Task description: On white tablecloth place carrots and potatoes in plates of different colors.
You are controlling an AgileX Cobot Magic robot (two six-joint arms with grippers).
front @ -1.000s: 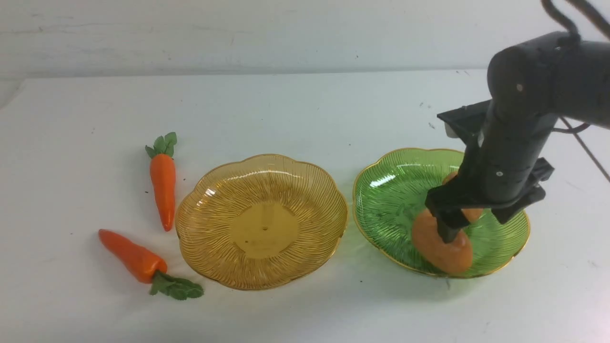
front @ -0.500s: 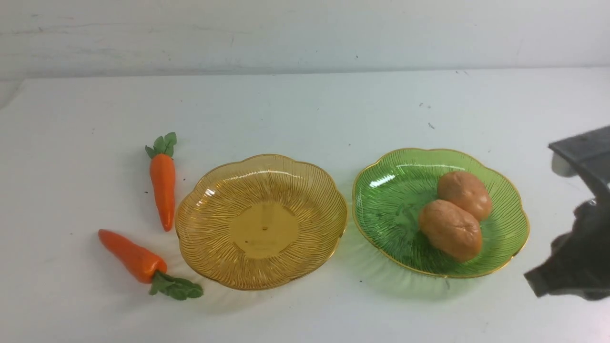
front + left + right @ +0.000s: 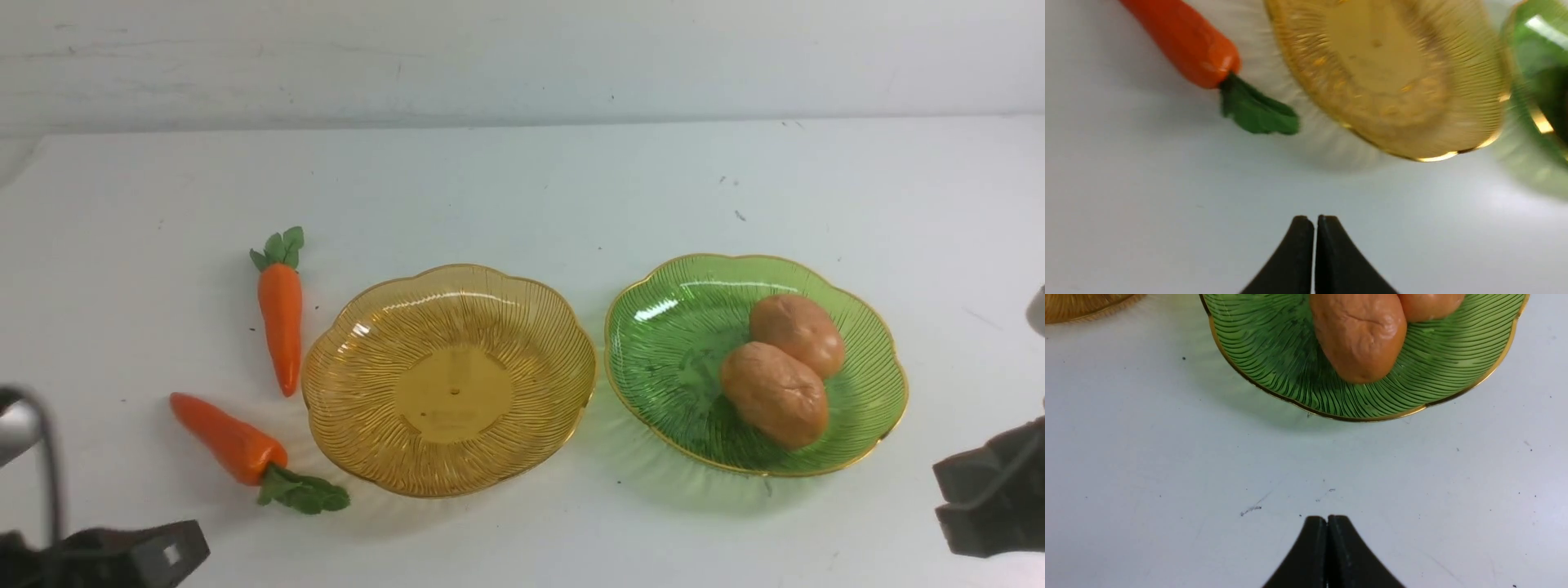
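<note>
A: Where are the tools?

B: The left tool (image 3: 1314,218) and right tool (image 3: 1327,517) are both clenched on nothing, low over the white tablecloth (image 3: 522,188), one at each near side of the bench.

A: And the food?

B: Two potatoes (image 3: 774,394) lie touching in the green plate (image 3: 653,282), likely already sorted. Two carrots (image 3: 280,314) lie on the cloth beside the bare amber plate (image 3: 359,327), probably bound there. No writing or labels are readable.

front view: taken from the robot's side, raised, faced forward and down across the white tablecloth (image 3: 522,188). left wrist view: held low and close, aimed at the amber plate (image 3: 1392,73). right wrist view: equally close, aimed at the green plate (image 3: 1274,347). both plates are shared by all three views.
</note>
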